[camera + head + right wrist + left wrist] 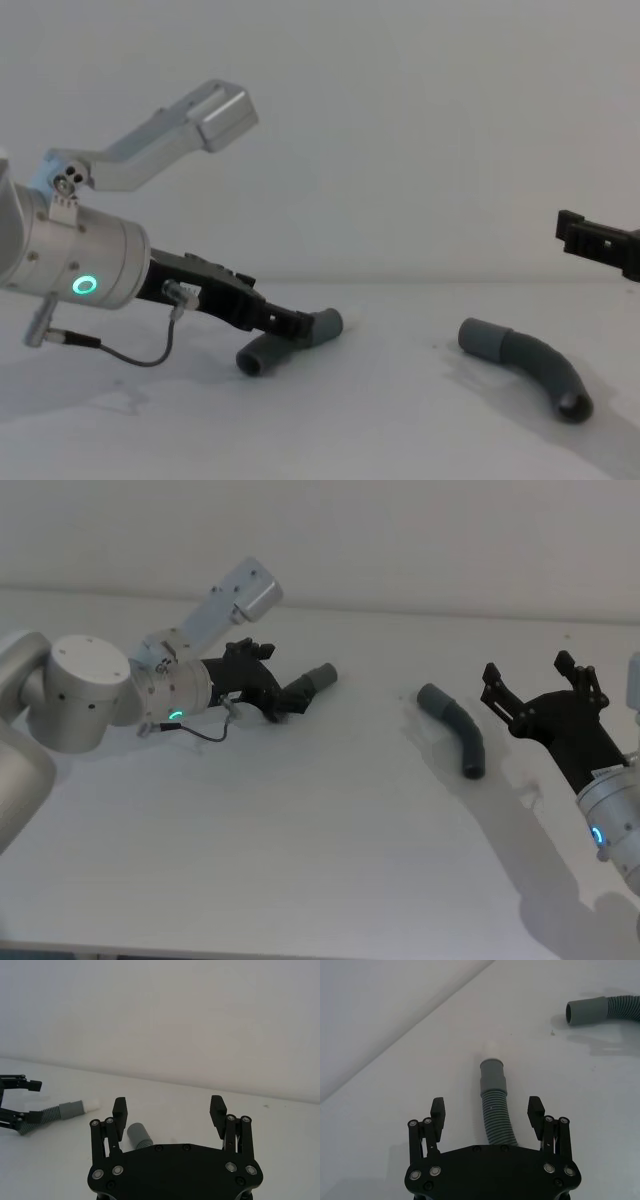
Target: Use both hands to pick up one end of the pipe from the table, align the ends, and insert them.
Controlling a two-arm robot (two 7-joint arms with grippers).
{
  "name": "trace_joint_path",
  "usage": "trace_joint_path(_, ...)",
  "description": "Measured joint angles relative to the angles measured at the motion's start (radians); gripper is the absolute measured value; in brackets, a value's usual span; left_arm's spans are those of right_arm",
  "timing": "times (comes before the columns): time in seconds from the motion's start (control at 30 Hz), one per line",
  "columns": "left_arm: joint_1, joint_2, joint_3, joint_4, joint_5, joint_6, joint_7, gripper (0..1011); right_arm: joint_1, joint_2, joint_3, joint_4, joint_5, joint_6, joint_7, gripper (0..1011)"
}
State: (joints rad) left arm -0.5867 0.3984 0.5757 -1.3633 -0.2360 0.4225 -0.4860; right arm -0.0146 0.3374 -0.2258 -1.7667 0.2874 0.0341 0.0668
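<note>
Left wrist view reveals white spigot (492, 1051).

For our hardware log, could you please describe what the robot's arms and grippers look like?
Both the left gripper and right gripper are black and jointed, with silver screws. The left wrist is a silver cylinder with a green ring light, a thin grey cable and an angled silver bracket. The right wrist is silver with a bluish light.
</note>
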Motion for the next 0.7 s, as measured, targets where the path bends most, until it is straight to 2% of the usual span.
trace_joint_path(0.4, -0.038, -0.036, 0.013, 0.091, 0.014, -0.022, -0.029, 1001, 0.000, 0.000, 0.000, 0.000, 0.000, 0.000, 0.000, 1004)
trace_joint_path(0.7, -0.061, -0.051, 0.018, 0.119, 0.021, 0.009, -0.045, 1001, 0.000, 0.000, 0.000, 0.000, 0.000, 0.000, 0.000, 1004)
